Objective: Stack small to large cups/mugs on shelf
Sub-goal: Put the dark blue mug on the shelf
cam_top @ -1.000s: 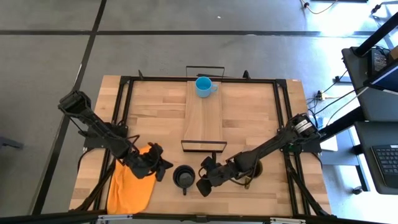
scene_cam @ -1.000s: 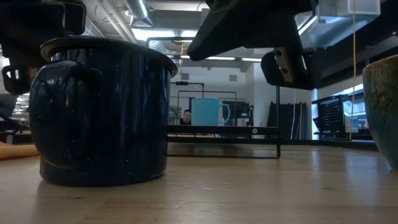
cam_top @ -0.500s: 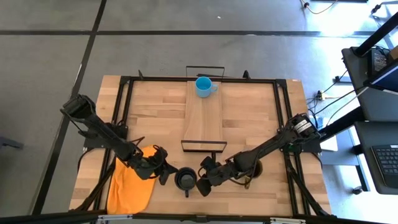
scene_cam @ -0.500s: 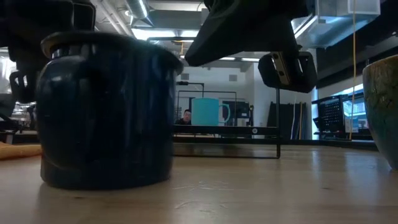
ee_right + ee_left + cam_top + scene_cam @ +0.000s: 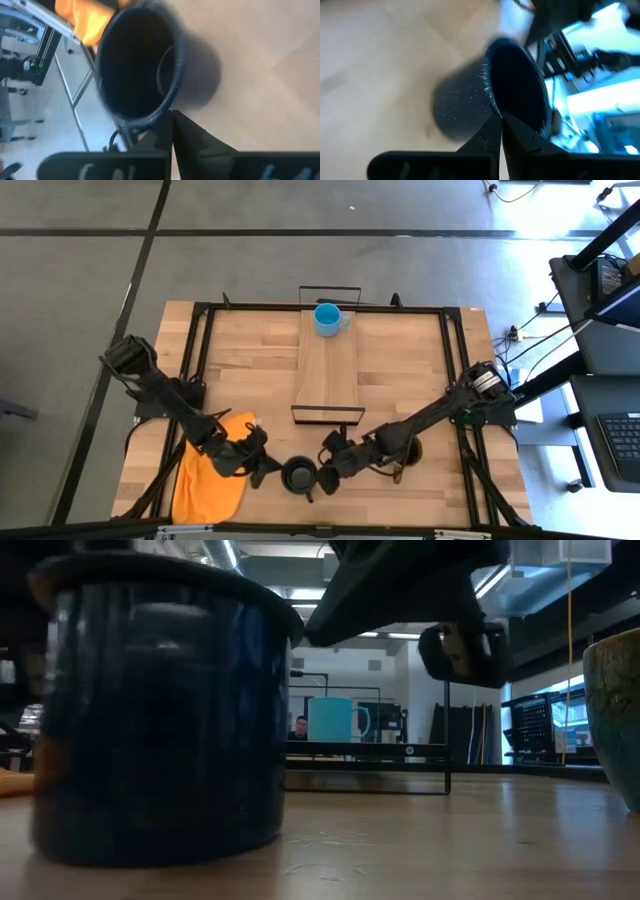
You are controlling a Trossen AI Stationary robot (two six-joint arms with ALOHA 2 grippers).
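Note:
The black cup (image 5: 298, 475) stands near the table's near edge, between my two grippers, and fills the left of the low view (image 5: 160, 710). My left gripper (image 5: 267, 469) is on its left and my right gripper (image 5: 323, 474) on its right, both shut at its rim. The light-blue cup (image 5: 325, 318) stands on the far end of the shelf (image 5: 327, 370). The olive-yellow cup (image 5: 408, 454) stands under my right arm and shows at the low view's right edge (image 5: 615, 710). My left gripper touches the black cup's rim (image 5: 496, 111) on its left side, its shut fingers outside the wall. It comes slanting down from the table's left. The cup's base is on the table. My right gripper touches the black cup's rim (image 5: 169, 107) on its right side, its shut fingers outside the wall. It comes slanting down from the table's right.
An orange cloth (image 5: 208, 480) lies at the near left, under my left arm. Black frame rails (image 5: 452, 360) run along the table's sides. A black wire frame (image 5: 327, 416) closes the shelf's near end.
My left gripper has gone toward the table's near edge, from above the orange cloth to the black cup's rim. The black cup has shifted a little toward the near edge and looms larger in the low view. My right gripper has stayed at the cup.

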